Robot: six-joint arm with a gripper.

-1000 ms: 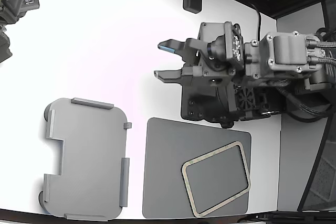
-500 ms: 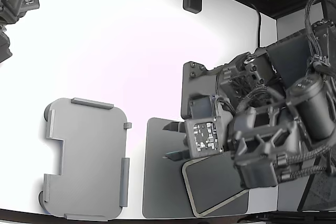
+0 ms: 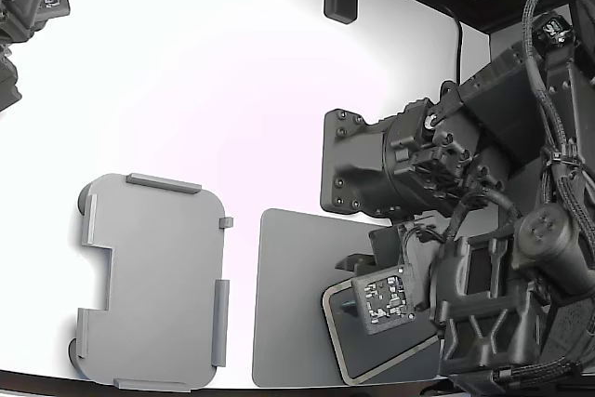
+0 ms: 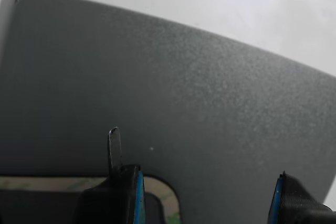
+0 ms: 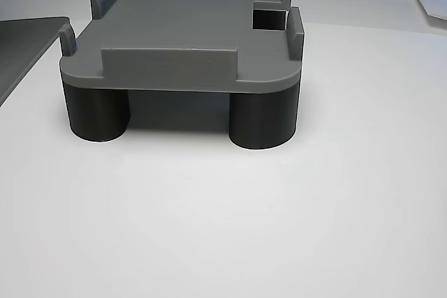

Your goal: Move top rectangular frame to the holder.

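Gripper w/ jaws spread, nothing between them, low over the dark pad; I see one finger at the frame's corner. Holder sits left of pad in exterior view, on dark legs. Frame lies tilted on pad's right part, partly under arm.

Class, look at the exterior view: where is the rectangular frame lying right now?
The rectangular frame lies on the dark grey pad at the exterior view's lower right, partly hidden under the arm, with the light grey holder apart to its left.
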